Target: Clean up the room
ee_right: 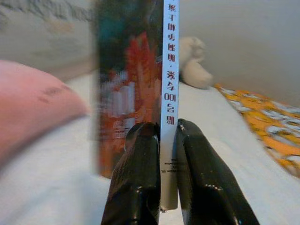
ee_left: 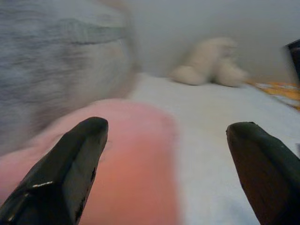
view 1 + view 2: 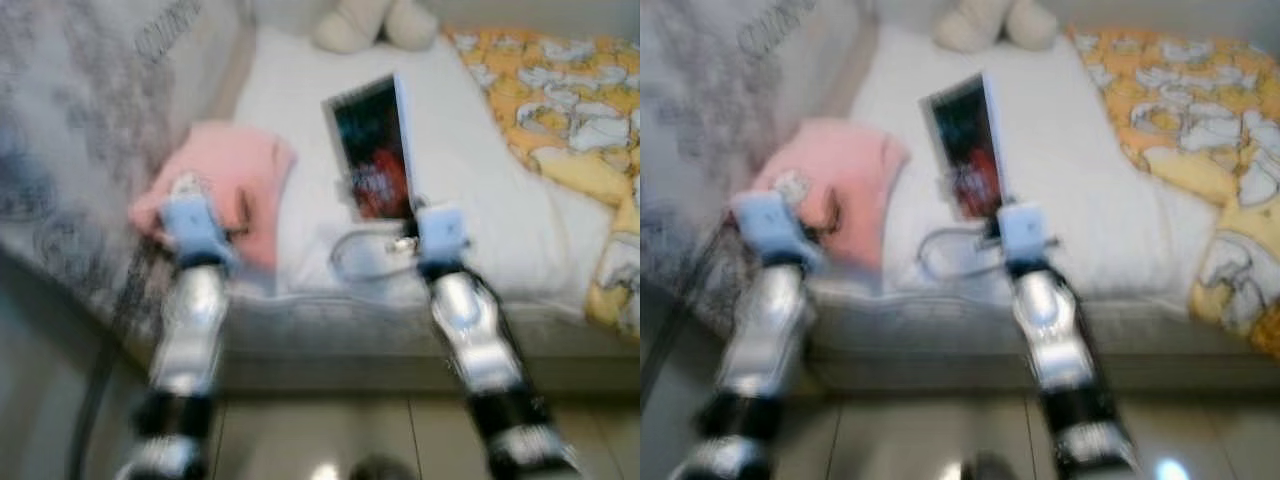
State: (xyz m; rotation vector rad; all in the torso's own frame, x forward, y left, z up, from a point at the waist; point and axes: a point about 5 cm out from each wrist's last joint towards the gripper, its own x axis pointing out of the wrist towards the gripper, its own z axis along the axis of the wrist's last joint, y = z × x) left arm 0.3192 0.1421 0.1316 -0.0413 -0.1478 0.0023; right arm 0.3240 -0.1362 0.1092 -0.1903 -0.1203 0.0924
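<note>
A book (image 3: 372, 148) with a dark cover and a white spine stands lifted over the white bed sheet (image 3: 480, 190). My right gripper (image 1: 168, 136) is shut on the book's spine (image 1: 168, 70), pinching its lower edge. A pink pillow (image 3: 235, 185) lies at the left of the bed. My left gripper (image 2: 164, 154) is open just above the pink pillow (image 2: 126, 159), with nothing between its fingers. A dark cable (image 3: 360, 255) loops from my right wrist under the book.
A cream plush toy (image 3: 375, 22) sits at the head of the bed. A yellow patterned blanket (image 3: 560, 100) covers the right side. A grey patterned cover (image 3: 70, 130) hangs at the left. The bed's front edge (image 3: 350, 340) meets tiled floor.
</note>
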